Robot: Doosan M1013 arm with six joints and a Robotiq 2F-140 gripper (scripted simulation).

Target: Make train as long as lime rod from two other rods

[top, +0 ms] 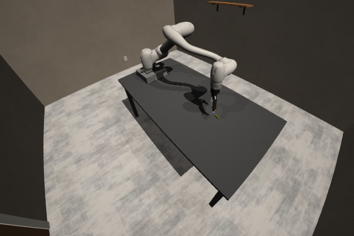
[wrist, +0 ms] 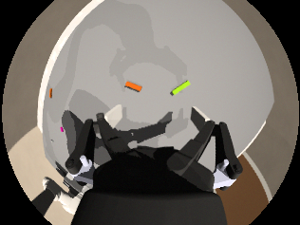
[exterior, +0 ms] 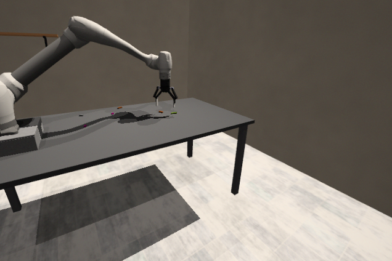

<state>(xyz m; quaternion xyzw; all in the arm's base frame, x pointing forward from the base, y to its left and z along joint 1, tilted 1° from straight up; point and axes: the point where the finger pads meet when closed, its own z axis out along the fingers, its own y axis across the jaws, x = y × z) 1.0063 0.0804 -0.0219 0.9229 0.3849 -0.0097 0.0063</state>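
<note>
My gripper [top: 213, 106] [exterior: 165, 106] [wrist: 156, 111] is open and empty, pointing down above the table near the lime rod and one orange rod. The lime rod [top: 216, 116] [exterior: 174, 112] [wrist: 180, 87] lies flat. That orange rod [top: 216, 107] [exterior: 161, 111] [wrist: 134, 86] lies apart from it at another angle, partly hidden by the gripper in the top view. A second orange rod [exterior: 119, 108] [wrist: 51, 93] lies farther back. One magenta rod [top: 198, 85] [exterior: 112, 113] [wrist: 62, 129] and another magenta rod [top: 175, 84] [exterior: 84, 126] lie apart nearer the base. A small grey rod [top: 190, 75] [exterior: 81, 115] lies beyond them.
The dark table [top: 183, 129] [exterior: 126, 143] carries the arm's base block [top: 149, 76] [exterior: 18, 139] at one end. The arm's shadow falls across the table and over one magenta rod. A wall shelf [top: 229, 4] [exterior: 28, 34] hangs well above the table.
</note>
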